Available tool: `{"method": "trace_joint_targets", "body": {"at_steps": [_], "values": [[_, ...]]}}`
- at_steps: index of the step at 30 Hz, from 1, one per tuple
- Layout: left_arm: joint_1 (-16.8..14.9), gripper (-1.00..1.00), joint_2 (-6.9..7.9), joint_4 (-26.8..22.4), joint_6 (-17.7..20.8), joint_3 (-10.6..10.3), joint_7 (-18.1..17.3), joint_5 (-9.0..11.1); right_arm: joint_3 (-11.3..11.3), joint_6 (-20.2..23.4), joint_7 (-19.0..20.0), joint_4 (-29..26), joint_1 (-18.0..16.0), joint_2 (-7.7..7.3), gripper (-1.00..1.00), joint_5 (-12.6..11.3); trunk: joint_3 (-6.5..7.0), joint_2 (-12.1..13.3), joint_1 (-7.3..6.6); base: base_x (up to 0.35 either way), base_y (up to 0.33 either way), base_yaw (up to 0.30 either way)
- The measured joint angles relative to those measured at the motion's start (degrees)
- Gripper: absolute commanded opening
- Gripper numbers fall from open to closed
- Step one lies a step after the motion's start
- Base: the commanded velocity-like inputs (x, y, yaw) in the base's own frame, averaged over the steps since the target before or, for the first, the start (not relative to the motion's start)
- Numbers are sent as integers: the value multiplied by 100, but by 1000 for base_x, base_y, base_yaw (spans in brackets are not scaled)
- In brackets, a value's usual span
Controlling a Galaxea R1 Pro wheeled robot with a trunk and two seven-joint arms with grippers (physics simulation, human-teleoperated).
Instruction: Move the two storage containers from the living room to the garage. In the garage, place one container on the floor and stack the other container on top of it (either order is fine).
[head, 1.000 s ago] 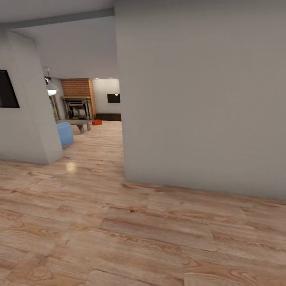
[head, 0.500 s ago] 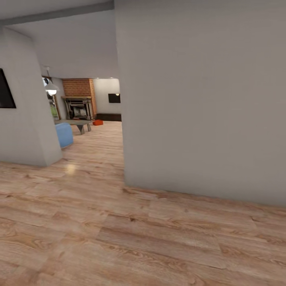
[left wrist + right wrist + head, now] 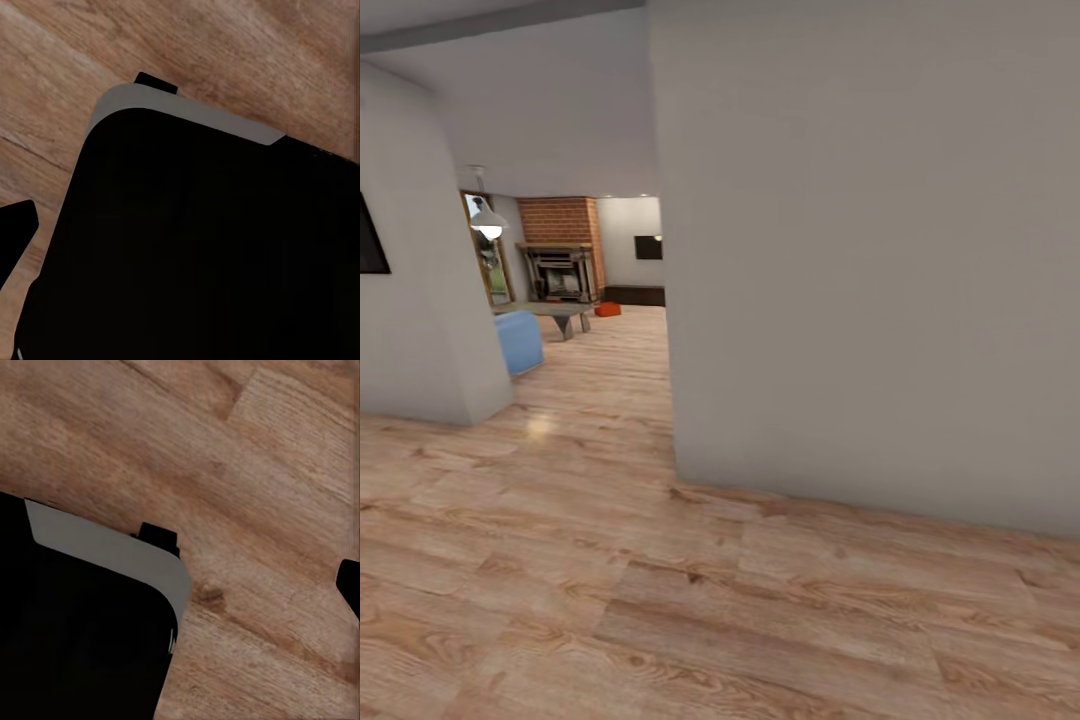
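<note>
**Orange-red bin far down the living room, robot behind the wall corner**

One small orange-red shallow storage bin [image 3: 608,309] sits on the light wood plank floor [image 3: 660,600] deep in the living room, close to the foot of the ornate dark fireplace [image 3: 560,272] with its red brick column [image 3: 563,220]. From here it is only a small patch of colour, too small to tell whether it is one bin or two together. Just beside it, toward the near side, stands a low grey coffee table [image 3: 555,314], and nearer again a pale blue sofa end [image 3: 520,342] pokes out from behind a plain cream wall [image 3: 420,300] on the left. A white hanging lamp [image 3: 487,218] glows above that spot, next to a wood-framed glass door [image 3: 492,262]. A dark rectangular panel [image 3: 648,247] hangs on the far wall.

A broad cream wall block [image 3: 870,260] stands close in front on the right, its corner edging the opening that leads to the room.

In the left wrist view a black rounded body with a grey rim [image 3: 195,240] hangs over the plank boards; the right wrist view has a similar black, grey-edged body [image 3: 82,622] above the same wood. I cannot tell how wide either claw stands.
</note>
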Motion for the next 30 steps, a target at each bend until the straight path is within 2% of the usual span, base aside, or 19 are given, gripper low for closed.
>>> {"method": "trace_joint_targets", "body": {"at_steps": [30], "values": [[0,100,0,0,-2,20,-1,5,-13,-52,0,0,0,-34,100,5,0,0,0,323,0,267]]}}
